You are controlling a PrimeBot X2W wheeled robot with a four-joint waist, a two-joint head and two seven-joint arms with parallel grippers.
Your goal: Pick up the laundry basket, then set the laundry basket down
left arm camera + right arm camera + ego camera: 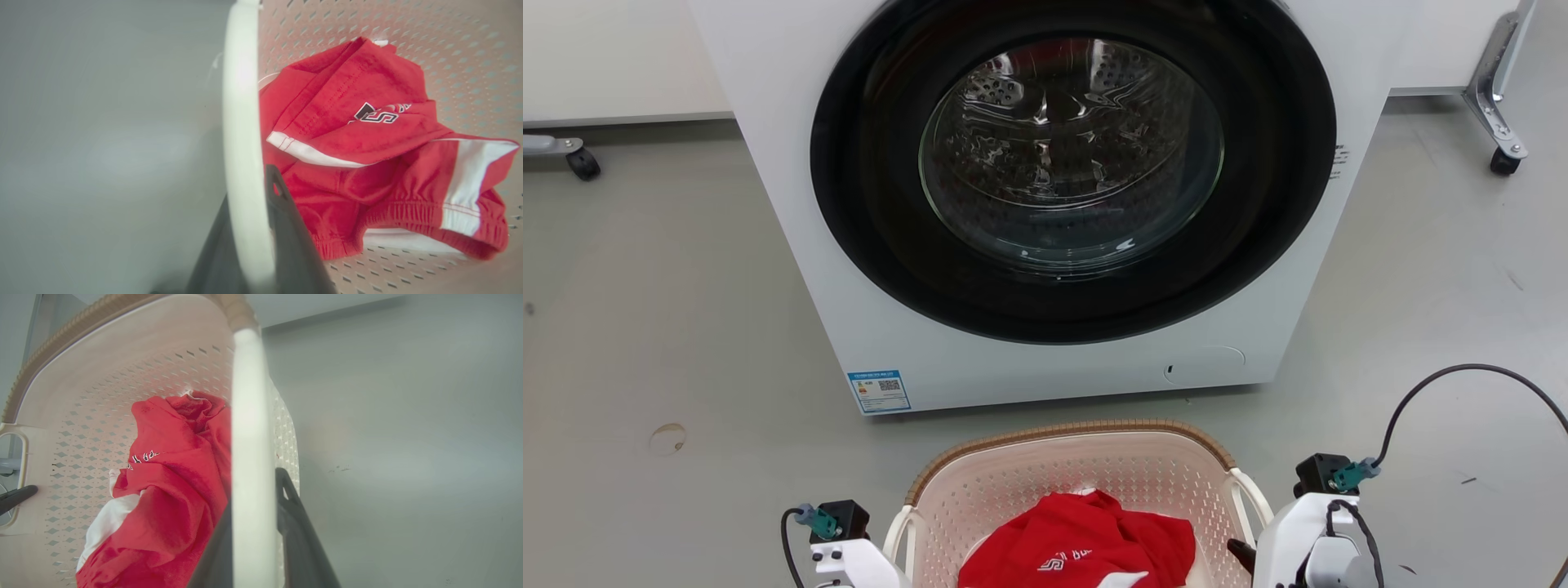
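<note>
While gripped, laundry basket [1021, 482]: just before washer [784, 229].
left hand [249, 196]: clamped on left handle [241, 102].
right hand [253, 494]: clamped on right handle [249, 396].
risk: uneven lift, handle slips, basket tips.

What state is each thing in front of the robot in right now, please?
Washer door: closed.
Laundry basket: gripped at both handles, holding clothing.
Red garment: crumpled inside the basket.
Left gripper: jaws shut on left handle.
Right gripper: jaws shut on right handle.
</note>
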